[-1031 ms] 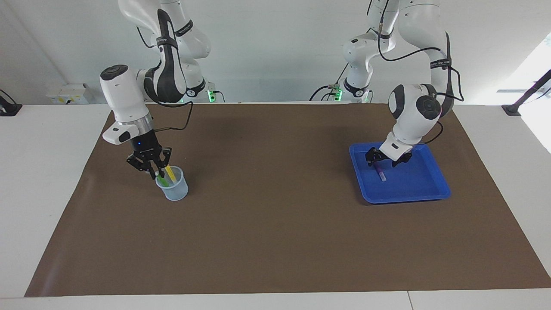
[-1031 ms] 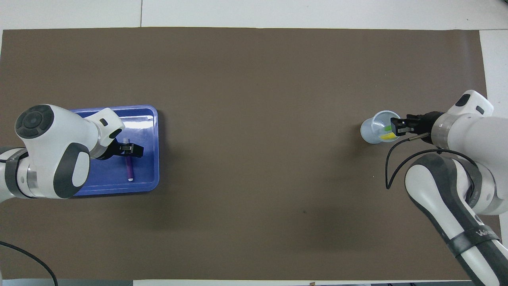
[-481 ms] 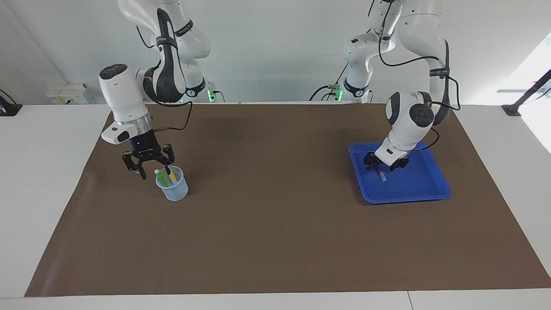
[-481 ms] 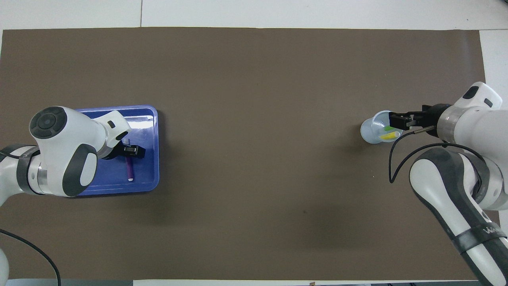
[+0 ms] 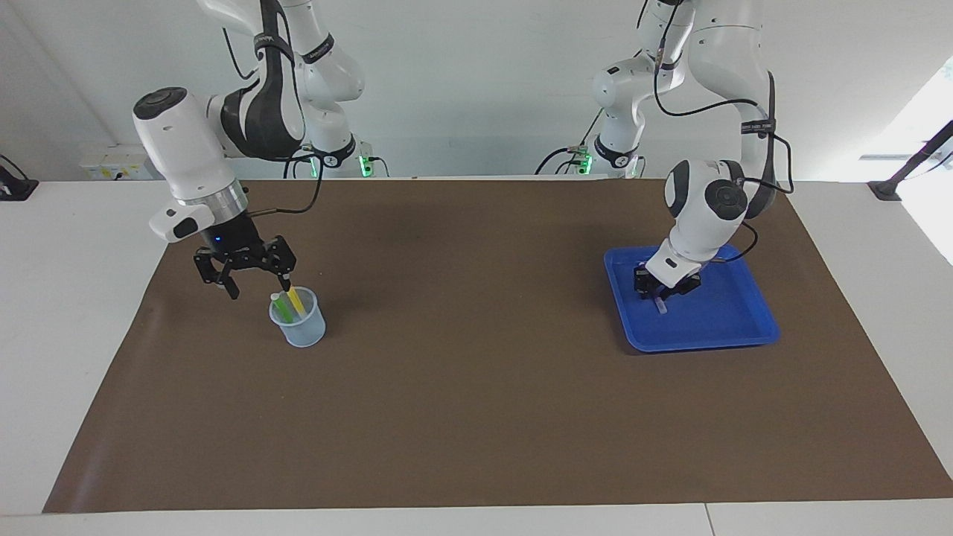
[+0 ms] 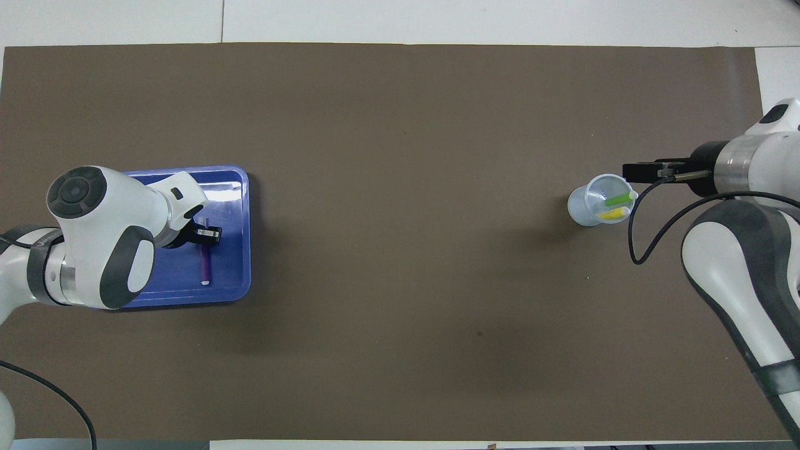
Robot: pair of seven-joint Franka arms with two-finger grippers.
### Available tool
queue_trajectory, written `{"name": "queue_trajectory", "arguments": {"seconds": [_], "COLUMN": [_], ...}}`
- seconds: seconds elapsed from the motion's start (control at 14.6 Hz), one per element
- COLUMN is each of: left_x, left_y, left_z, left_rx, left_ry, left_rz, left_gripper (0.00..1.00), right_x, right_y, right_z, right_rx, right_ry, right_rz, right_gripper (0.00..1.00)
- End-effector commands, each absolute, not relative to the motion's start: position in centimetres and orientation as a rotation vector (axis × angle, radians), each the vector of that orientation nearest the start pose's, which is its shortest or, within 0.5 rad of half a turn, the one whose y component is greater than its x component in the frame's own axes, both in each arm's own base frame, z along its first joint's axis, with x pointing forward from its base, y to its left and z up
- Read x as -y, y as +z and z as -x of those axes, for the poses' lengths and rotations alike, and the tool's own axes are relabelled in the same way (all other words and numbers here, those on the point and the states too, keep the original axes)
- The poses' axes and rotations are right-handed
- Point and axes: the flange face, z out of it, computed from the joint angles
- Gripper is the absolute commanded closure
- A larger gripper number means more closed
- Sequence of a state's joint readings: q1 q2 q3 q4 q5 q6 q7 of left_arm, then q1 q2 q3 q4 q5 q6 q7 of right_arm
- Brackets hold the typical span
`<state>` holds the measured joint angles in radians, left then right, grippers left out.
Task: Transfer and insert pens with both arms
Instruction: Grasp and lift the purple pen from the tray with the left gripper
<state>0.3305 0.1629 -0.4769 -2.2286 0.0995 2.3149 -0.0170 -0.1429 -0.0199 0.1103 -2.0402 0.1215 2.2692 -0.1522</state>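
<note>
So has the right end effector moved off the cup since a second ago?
Yes. The right end effector has risen and drawn back from the cup, toward the mat's edge.

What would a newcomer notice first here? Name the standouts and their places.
The blue tray at the left arm's end, where the left gripper is down on the purple pen. At the right arm's end, the clear cup holds the green pen and yellow pen, the right gripper open just above.

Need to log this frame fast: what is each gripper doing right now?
Left gripper: down in the blue tray, closing on the purple pen.
Right gripper: open, empty, above the cup with the green and yellow pens.
</note>
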Motion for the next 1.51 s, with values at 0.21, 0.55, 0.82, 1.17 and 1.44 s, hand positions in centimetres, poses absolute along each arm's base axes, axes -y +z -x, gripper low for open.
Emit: {"name": "queue_trajectory", "arguments": {"seconds": [0.21,0.55,0.82,1.17,1.44], "left_x": [7.2,6.5,6.2,7.3,10.5], "left_y": [29.2,30.9,36.1,42.1,46.1], "left_z": [-52.9,-54.6,-56.8,-58.0,-58.0], "left_rx": [-0.321,-0.286,-0.23,0.187,0.799], "left_ry": [0.089,0.136,0.234,0.328,0.522], "left_rz": [3.116,3.118,3.109,3.225,3.267], "left_gripper": [1.0,1.0,1.0,1.0,1.0], "right_x": [-2.2,-6.0,-6.4,-5.4,-5.3], "right_y": [53.8,58.0,60.5,61.9,62.6], "right_z": [-57.8,-56.8,-56.1,-55.4,-54.5], "right_rx": [-0.039,-0.068,-0.074,-0.119,-0.131], "right_ry": [-0.231,-0.106,-0.023,0.033,0.037], "right_rz": [3.146,3.18,3.184,3.165,3.148], "right_gripper": [0.0,0.0,0.0,0.0,0.0]}}
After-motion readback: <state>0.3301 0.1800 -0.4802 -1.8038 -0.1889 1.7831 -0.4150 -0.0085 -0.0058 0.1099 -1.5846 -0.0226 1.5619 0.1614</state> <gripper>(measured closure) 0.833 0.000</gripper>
